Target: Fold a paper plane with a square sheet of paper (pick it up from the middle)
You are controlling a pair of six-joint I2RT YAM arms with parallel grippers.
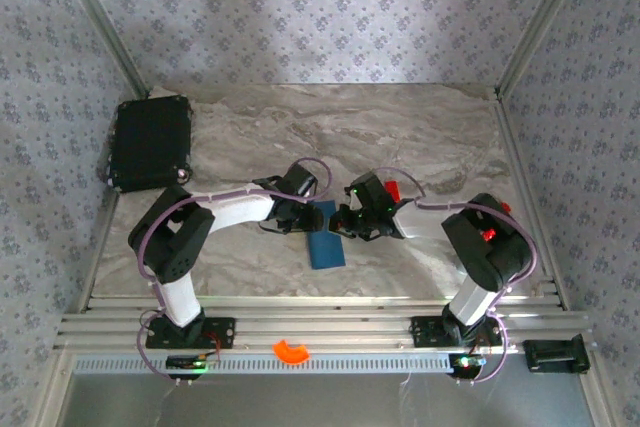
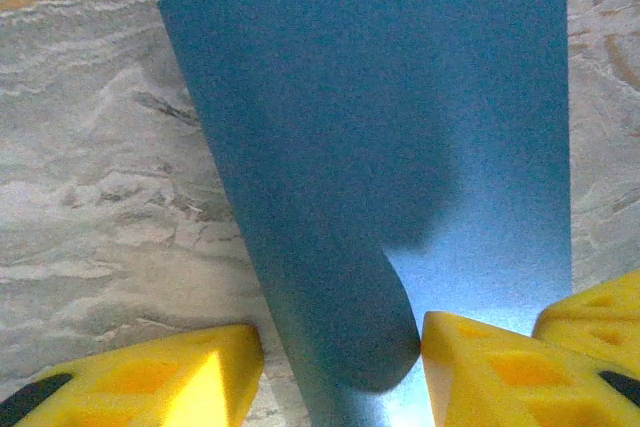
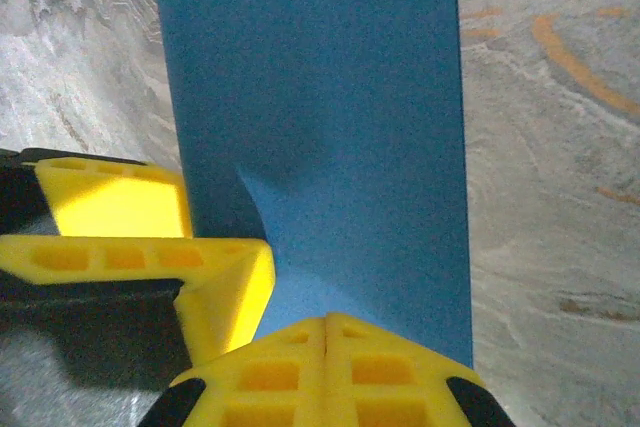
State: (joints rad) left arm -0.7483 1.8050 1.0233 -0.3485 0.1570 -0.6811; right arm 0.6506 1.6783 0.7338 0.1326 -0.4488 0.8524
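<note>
The square sheet of paper [image 1: 327, 247] is dark blue and lies on the marble table between both grippers, with its far end lifted. In the left wrist view the square sheet of paper [image 2: 380, 127] curls into a rounded fold between the wide-apart fingers of my left gripper [image 2: 340, 339], which is open. The fold touches the right-hand finger [image 2: 470, 367]. My right gripper [image 3: 328, 325] is shut on the far end of the paper [image 3: 340, 107], fingers pressed together. From above, my left gripper [image 1: 306, 214] and right gripper [image 1: 342, 221] meet over the sheet's far end.
A black rectangular case [image 1: 150, 142] lies at the table's back left corner. An orange curved piece [image 1: 291, 351] sits on the metal rails at the front. The left gripper's yellow fingers [image 3: 120, 207] crowd the left side of the right wrist view.
</note>
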